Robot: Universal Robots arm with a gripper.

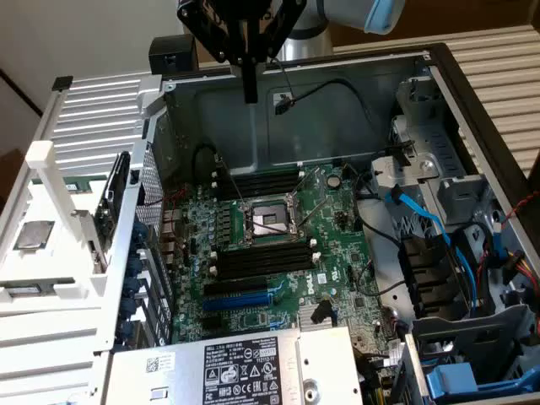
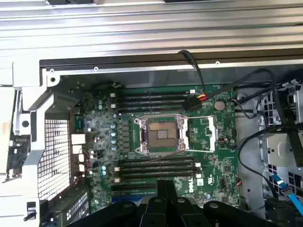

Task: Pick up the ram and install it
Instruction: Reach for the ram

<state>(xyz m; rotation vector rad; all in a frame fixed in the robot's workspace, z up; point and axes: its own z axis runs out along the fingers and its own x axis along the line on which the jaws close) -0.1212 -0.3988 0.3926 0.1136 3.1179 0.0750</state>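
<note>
1. At top centre of the exterior view, the tool (image 1: pixel 251 94), hanging high over the far wall of the computer case (image 1: pixel 354 110), pressed together and pinching nothing; probably that high so as to clear the case walls and wiring
2. In the wrist view, its dark fingers (image 2: pixel 163 191) side by side at bottom centre, aimed down at the motherboard (image 2: pixel 222 161)
3. At middle left of the exterior view, well apart from the tool, the ram (image 1: pixel 112 202), seemingly standing on edge in a white rack (image 1: pixel 42 164) just beside the perforated end of the case; likely stood up that way to leave one long edge free for a pinch; not yet picked up
4. Case on its side with the cover off and the motherboard facing up, presumably to allow reach from straight above
5. Around the processor socket (image 1: pixel 268 221) at frame centre, black memory slots (image 1: pixel 261 263) in two banks, above and below it in the frame; all apparently empty, hence nothing installed so far
6. Lower in the frame, a blue expansion slot (image 1: pixel 240 295) near the labelled power supply (image 1: pixel 245 367); no home for the ram, by the look of it
7. Blue cables (image 1: pixel 418 215) bunched at right of the frame, off the board; a black cable (image 1: pixel 337 83) looping along the far wall, in the wrist view crossing the end of the upper bank; hard to tell whether touching
</note>
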